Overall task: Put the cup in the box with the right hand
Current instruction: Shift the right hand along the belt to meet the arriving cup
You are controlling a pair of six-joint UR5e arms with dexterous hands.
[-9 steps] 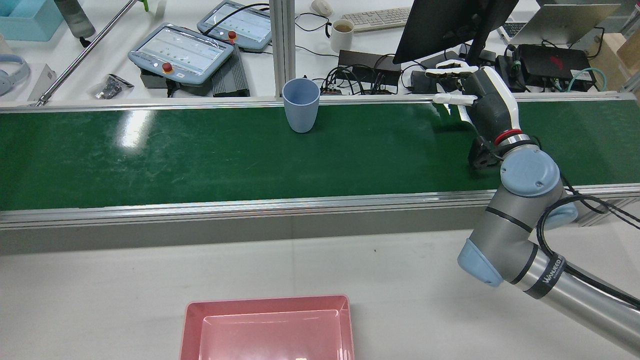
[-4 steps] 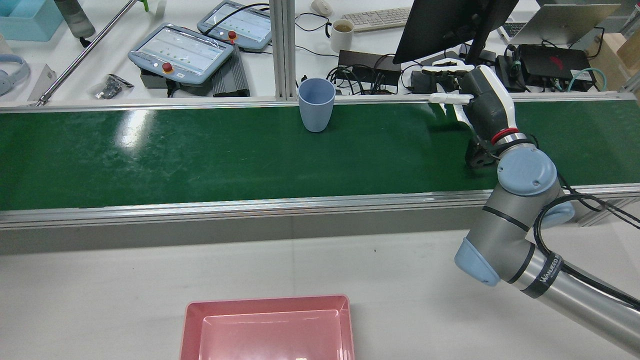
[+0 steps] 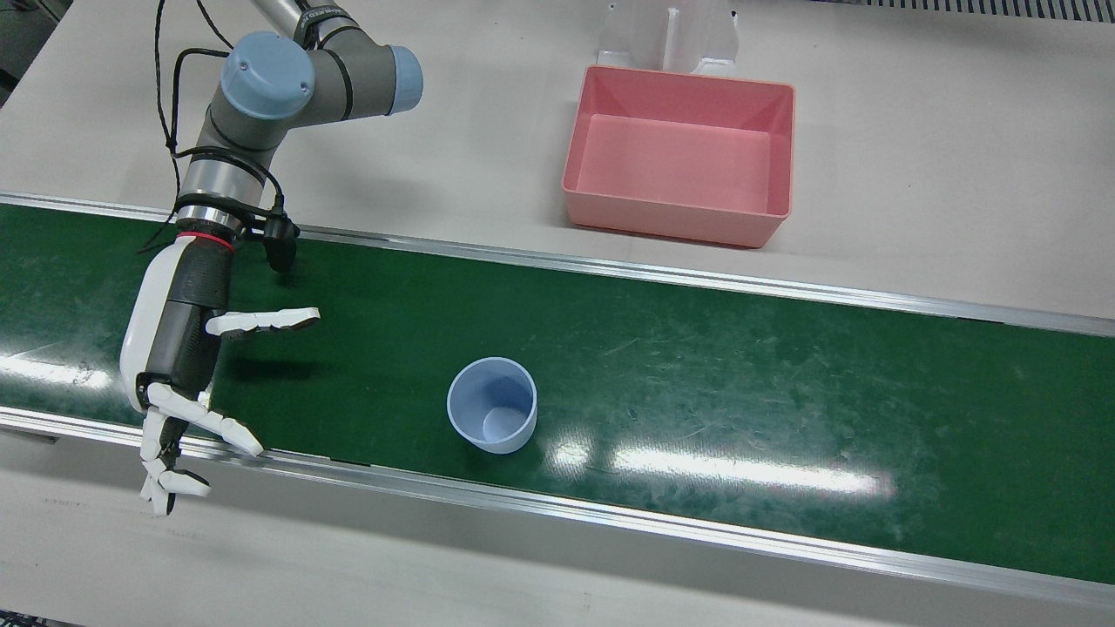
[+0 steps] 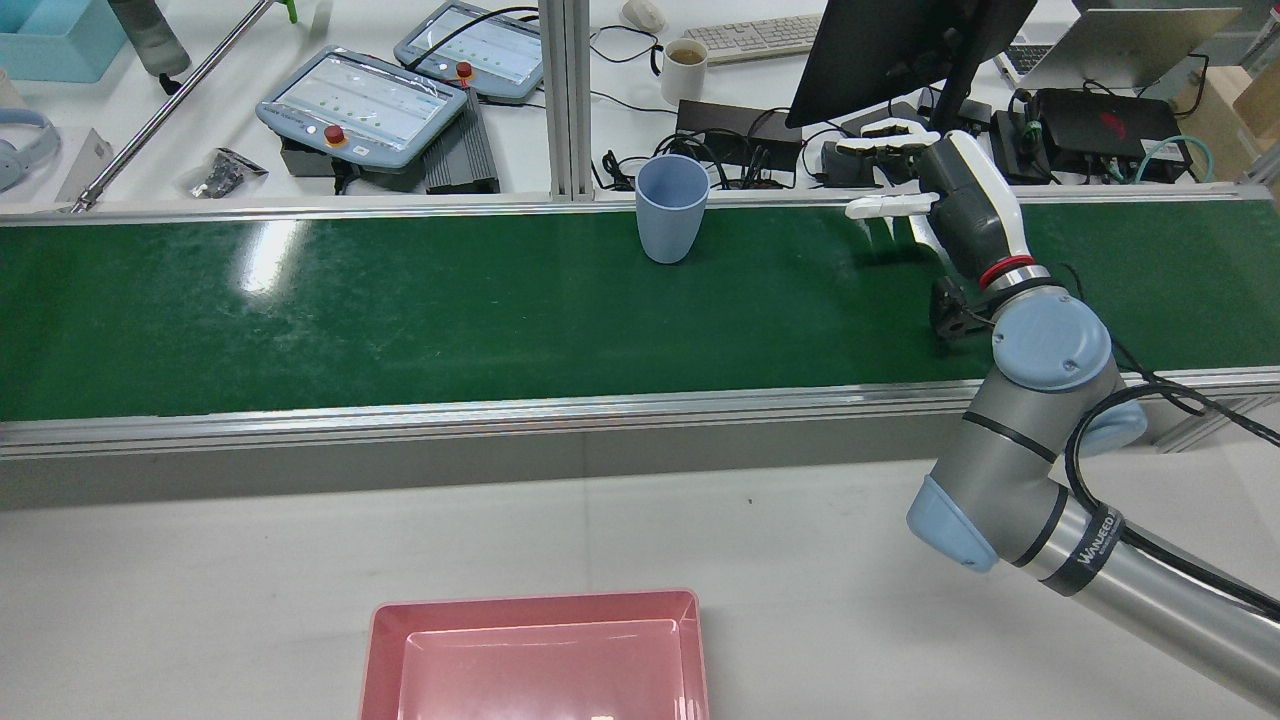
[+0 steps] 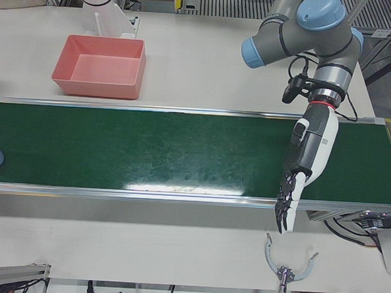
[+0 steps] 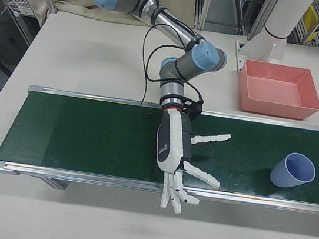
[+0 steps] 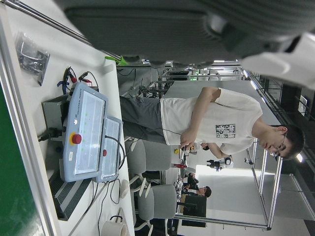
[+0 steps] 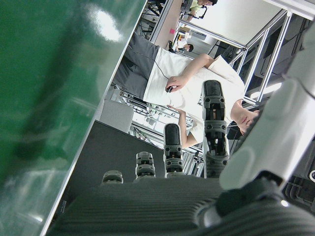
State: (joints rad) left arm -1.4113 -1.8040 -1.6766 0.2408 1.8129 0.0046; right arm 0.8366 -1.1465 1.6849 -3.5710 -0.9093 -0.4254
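Note:
A light blue cup stands upright and empty on the green belt, near its operator-side rail; it also shows in the rear view and right-front view. My right hand hovers open over the belt beside the cup, a clear gap apart, fingers spread past the rail and thumb toward the cup. The pink box sits empty on the white table behind the belt. My left hand hangs open over the belt's far end, holding nothing.
Beyond the belt lies a desk with teach pendants, a monitor, a mug and cables. A person stands there. Aluminium rails edge the belt.
The cup has travelled along the belt toward my right hand, rightward in the rear view. The right hand shifted slightly along the belt toward the cup and stayed open.

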